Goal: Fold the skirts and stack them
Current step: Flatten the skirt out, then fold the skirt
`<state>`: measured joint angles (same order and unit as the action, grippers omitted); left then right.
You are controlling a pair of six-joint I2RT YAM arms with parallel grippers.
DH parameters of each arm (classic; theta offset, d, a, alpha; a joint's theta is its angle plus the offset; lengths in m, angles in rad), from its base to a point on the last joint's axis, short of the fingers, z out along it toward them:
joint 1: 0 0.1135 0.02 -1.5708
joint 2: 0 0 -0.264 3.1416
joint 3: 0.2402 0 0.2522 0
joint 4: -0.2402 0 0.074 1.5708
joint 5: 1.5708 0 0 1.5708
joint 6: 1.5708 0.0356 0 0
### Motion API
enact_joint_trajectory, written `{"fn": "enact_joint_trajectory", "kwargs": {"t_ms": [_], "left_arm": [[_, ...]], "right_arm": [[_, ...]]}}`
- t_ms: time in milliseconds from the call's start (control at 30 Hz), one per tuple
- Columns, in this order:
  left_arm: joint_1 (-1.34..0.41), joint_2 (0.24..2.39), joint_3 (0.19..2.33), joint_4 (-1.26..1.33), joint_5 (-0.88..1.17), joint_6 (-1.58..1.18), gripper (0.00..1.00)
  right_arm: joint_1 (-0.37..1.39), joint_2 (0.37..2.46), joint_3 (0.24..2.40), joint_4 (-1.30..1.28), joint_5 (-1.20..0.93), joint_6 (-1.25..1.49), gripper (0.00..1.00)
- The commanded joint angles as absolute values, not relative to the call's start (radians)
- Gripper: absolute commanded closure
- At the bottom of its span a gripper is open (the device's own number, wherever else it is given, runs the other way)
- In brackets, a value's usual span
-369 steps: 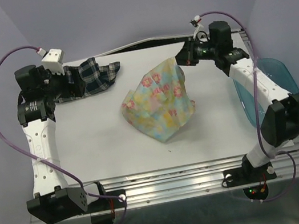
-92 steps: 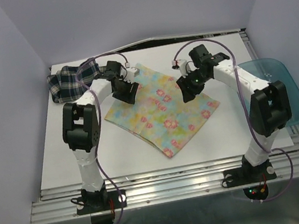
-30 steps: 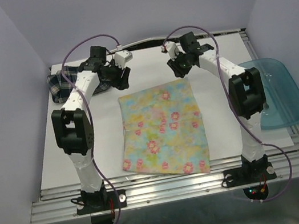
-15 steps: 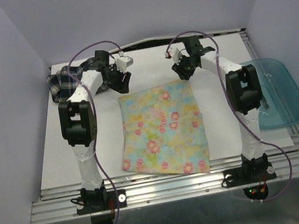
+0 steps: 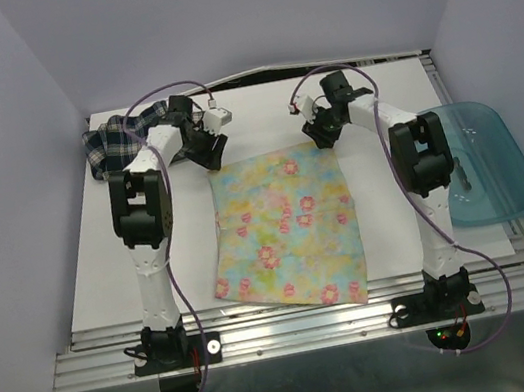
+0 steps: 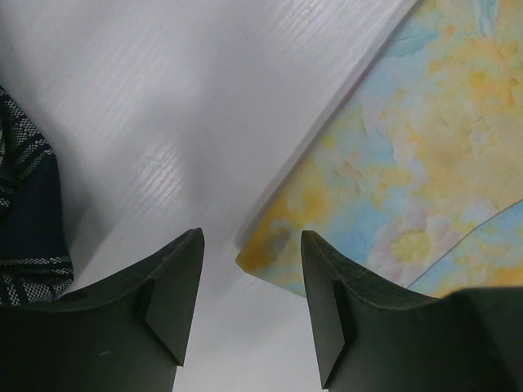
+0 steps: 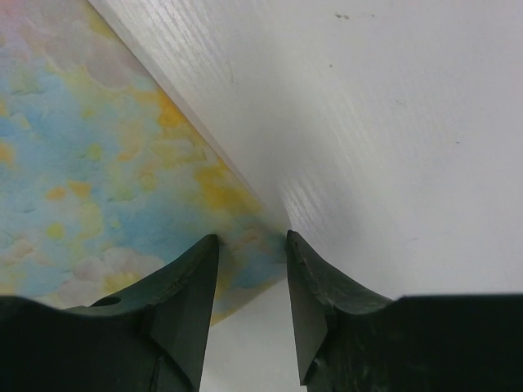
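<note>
The pastel floral skirt [image 5: 283, 228] lies spread flat in the middle of the table. The dark plaid skirt [image 5: 116, 145] sits crumpled at the back left. My left gripper [image 5: 212, 151] hovers at the floral skirt's far left corner. In the left wrist view that gripper [image 6: 252, 245] is open, and the corner of the floral skirt [image 6: 425, 163] lies on the table just beyond its tips. The plaid skirt [image 6: 29, 212] shows at the left edge. My right gripper [image 5: 320, 132] is at the far right corner. The right gripper [image 7: 252, 245] is open, with the corner of the floral skirt [image 7: 98, 163] lying flat between its fingers.
A translucent teal bin [image 5: 485, 162] hangs off the table's right edge. Purple cables loop above both wrists. The white table [image 5: 103, 275] is bounded by lilac walls at the back and both sides, and a metal rail [image 5: 303, 316] runs along the near edge.
Both grippers have shifted slightly nearer, down onto the floral skirt's far corners. The skirt itself has stayed flat and in place.
</note>
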<state>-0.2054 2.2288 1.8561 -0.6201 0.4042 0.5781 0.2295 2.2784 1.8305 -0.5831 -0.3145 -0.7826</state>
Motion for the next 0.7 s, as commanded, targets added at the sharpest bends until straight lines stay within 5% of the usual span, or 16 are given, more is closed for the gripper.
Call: {"fn": "enact_joint_trajectory", "kwargs": {"t_ms": [0, 333, 467, 667], "left_arm": [[-0.195, 2.243, 1.902, -0.627, 0.368, 0.626, 0.39], [-0.190, 2.269, 1.885, -0.675, 0.431, 0.678, 0.51], [-0.190, 2.257, 1.879, -0.693, 0.462, 0.698, 0.72], [-0.186, 2.227, 1.910, -0.695, 0.479, 0.701, 1.00]], "right_arm": [[0.224, 2.322, 1.838, -0.600, -0.301, -0.818, 0.57], [0.224, 2.318, 1.832, -0.615, -0.296, -0.831, 0.69], [0.224, 2.313, 1.844, -0.614, -0.278, -0.819, 0.99], [0.213, 2.309, 1.931, -0.611, -0.253, -0.779, 0.99]]}}
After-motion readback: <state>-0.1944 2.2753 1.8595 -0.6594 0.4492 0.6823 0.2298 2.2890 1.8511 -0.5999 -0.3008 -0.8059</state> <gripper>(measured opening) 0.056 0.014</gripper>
